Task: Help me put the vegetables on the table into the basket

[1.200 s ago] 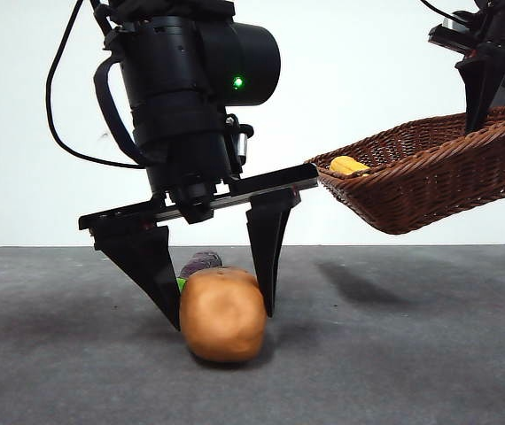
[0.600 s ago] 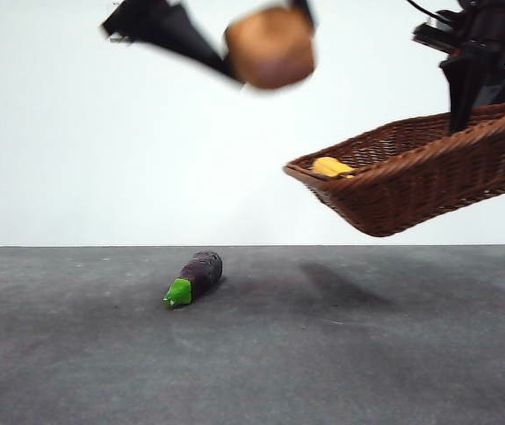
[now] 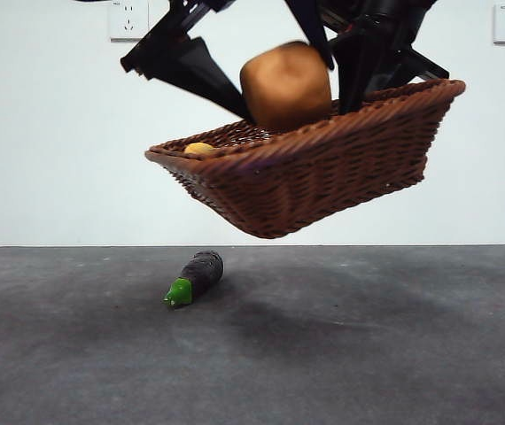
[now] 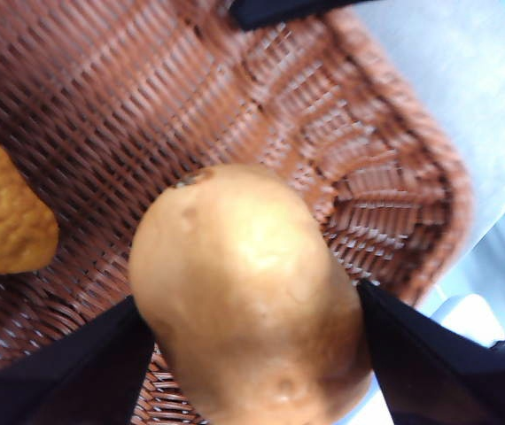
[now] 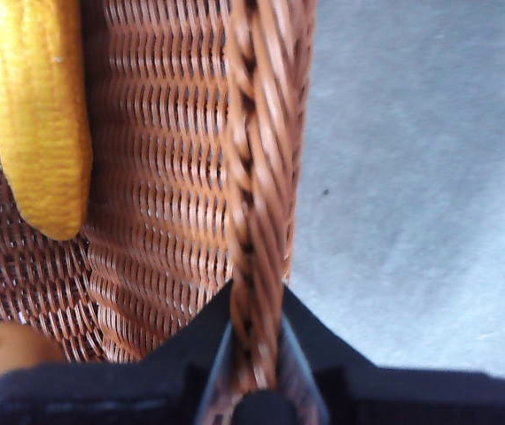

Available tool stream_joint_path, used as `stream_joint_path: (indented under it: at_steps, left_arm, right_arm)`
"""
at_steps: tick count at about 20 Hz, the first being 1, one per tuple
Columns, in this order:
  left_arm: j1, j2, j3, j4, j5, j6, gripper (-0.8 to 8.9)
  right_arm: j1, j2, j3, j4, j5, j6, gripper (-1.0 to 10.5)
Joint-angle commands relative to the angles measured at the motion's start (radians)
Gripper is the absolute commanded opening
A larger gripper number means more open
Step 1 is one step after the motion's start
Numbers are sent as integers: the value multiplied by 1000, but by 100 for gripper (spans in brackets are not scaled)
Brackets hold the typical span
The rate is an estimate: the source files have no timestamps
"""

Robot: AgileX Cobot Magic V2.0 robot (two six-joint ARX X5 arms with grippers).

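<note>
Now potato in left hand's grip above basket, right hand clamping rim.

Basket: brown woven wicker. Potato: tan-brown. Corn: yellow. Eggplant: dark purple, green stem. Surface: mottled grey.

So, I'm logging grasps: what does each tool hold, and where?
Left tool: potato, clamped across its sides, over the basket. Right tool: basket, pinched by its rim.
</note>
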Motion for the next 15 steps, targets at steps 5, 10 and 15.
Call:
stream_joint_path:
  at_steps: [5, 10, 15]
  left_arm:
    - [-3, 64, -5, -50, -7, 2, 528]
    - [-3, 64, 1, -2, -5, 2, 572]
    - [18, 61, 151, -102, -98, 80, 572]
  right_arm:
    - [3, -11, -5, -23, -12, 27, -17]
    - [2, -11, -5, -23, 29, 26, -17]
    - [-73, -11, -5, -24, 63, 16, -17]
